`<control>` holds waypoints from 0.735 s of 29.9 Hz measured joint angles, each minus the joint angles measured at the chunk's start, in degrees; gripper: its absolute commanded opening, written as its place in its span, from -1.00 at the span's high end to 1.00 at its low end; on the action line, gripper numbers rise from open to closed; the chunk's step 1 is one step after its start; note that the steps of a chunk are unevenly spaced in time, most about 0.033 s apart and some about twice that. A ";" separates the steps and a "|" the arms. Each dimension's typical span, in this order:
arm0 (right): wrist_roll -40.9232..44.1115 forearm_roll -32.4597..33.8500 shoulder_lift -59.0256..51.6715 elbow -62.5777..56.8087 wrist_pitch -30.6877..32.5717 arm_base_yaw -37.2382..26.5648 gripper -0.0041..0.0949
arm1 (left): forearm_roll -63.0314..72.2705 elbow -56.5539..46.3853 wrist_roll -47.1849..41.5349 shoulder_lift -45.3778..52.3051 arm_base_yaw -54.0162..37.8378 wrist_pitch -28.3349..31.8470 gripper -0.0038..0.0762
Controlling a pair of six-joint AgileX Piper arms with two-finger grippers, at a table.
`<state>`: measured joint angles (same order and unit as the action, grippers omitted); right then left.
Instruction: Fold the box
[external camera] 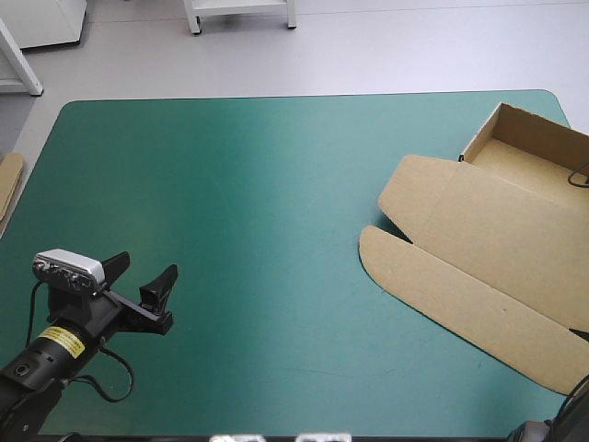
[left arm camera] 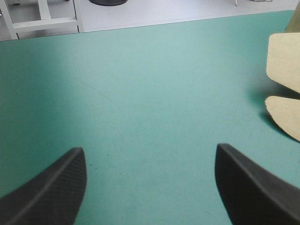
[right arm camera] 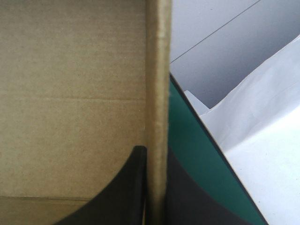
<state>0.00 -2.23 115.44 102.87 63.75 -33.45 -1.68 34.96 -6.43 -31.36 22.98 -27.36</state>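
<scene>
- The box (external camera: 502,235), a cut sheet of brown board, lay on the right side of the bench (external camera: 258,184) and reached its right edge.
- The tray part (external camera: 543,152) sat at the far right corner with its walls raised.
- The lid (external camera: 479,276) lay flat on the teal-green cover, running toward the near edge. Its rounded flaps (external camera: 405,189) pointed toward the middle of the bench.
- The left tool (external camera: 138,273) was over the near left area of the bench, well apart from the box. Its black fingers (left arm camera: 56,187) were spread wide with only bare cover between them.
- The right tool (right arm camera: 157,154) was clamped on one raised wall (right arm camera: 157,84) of the box. One finger was on the inner face and the other on the outer face, next to the bench edge.
- A strip of spare board (external camera: 9,184) showed at the left edge of the bench.
</scene>
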 measured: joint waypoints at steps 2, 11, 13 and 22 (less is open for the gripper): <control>0.00 -0.19 0.00 0.00 0.00 0.00 0.44 | 0.05 0.00 0.00 0.00 0.00 0.00 -0.46; 0.00 -2.52 1.17 2.31 1.14 -0.06 -0.45 | 0.05 0.00 0.00 0.00 0.00 -0.82 -0.46; 0.00 -3.27 1.17 3.76 1.81 -0.06 -0.45 | 0.05 0.00 0.00 0.00 0.00 -0.87 -0.46; -1.85 -7.41 -1.04 7.68 3.41 -0.49 -0.38 | -0.03 0.00 0.00 0.00 0.00 -0.87 -0.46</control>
<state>-1.85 -9.64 114.40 110.55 67.16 -33.94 -1.71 34.96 -6.43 -31.36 22.98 -28.23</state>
